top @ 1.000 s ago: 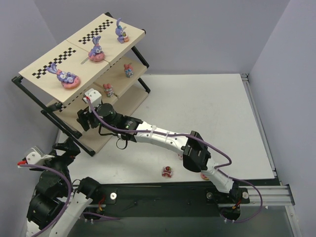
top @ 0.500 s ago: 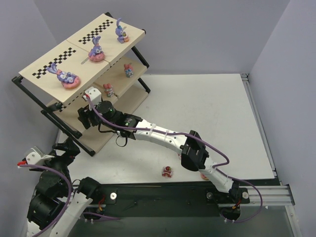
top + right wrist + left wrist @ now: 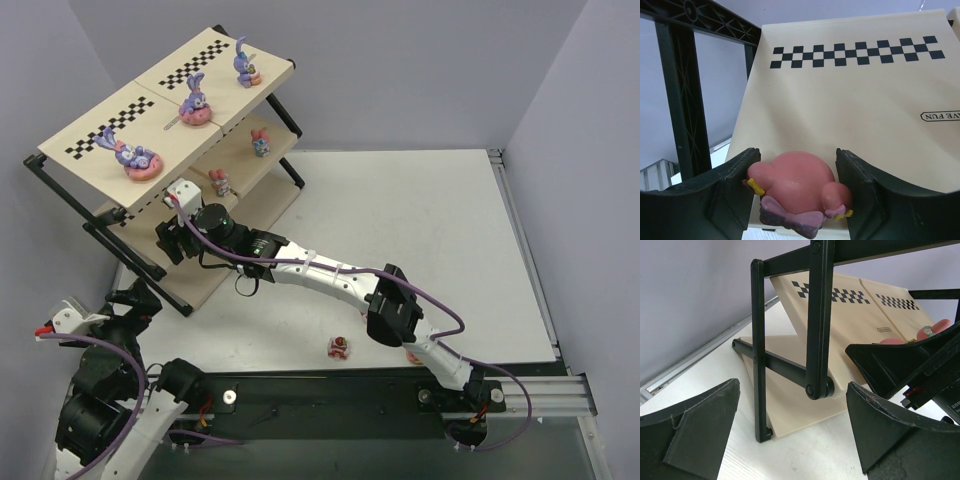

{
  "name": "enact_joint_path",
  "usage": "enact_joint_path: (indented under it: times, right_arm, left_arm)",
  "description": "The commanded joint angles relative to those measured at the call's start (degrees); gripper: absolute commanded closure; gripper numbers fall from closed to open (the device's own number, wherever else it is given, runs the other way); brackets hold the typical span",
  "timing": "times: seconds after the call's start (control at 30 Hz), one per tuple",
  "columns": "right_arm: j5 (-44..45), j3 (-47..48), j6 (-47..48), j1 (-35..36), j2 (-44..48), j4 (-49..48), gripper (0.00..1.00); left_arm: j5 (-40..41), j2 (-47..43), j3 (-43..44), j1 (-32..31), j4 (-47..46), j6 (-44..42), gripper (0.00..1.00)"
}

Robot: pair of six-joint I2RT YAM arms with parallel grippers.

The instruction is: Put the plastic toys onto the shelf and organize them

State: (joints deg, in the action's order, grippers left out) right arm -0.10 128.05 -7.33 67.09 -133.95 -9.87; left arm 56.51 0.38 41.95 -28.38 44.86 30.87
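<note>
The shelf [image 3: 228, 96] stands at the far left, slanted, with checker strips on its top board. Three purple bunny toys [image 3: 193, 103] sit on that top board, and two small figures [image 3: 260, 141] are on the middle tier. My right gripper [image 3: 170, 236] reaches to the shelf's near left end, shut on a pink rounded figure with a purple bow [image 3: 796, 181], which is held just in front of a beige board [image 3: 850, 100]. A small red toy [image 3: 339, 348] lies on the table near the arm bases. My left gripper [image 3: 792, 405] is open and empty, beside the shelf's black frame [image 3: 758, 350].
The right arm [image 3: 330, 280] stretches diagonally across the table. A bit of pink [image 3: 412, 356] shows under its elbow link. In the left wrist view a right gripper finger [image 3: 890, 365] is seen beyond the frame post. Purple walls enclose the table.
The right gripper, with the pink figure in it, has stayed nearly in place. The left arm has not moved.
</note>
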Motion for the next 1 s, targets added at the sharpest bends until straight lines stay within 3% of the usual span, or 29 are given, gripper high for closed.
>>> enact_joint_path:
  times: [0.0,0.53,0.97]
  right_arm:
    - [-1.84,-1.22,1.09,0.32,0.88,-0.32,0.37]
    - [-0.08,1.15,1.79,0.23,0.71,2.93,0.22]
    - [9.32,-13.25,3.20,0.85,14.93,-1.99,0.02]
  left_arm:
    - [-0.26,-7.15,1.55,0.43,-0.04,-0.11,0.03]
    - [-0.52,-7.15,1.55,0.52,0.05,-0.11,0.03]
    - [-3.34,-7.06,0.14,1.14,-2.67,-3.54,0.03]
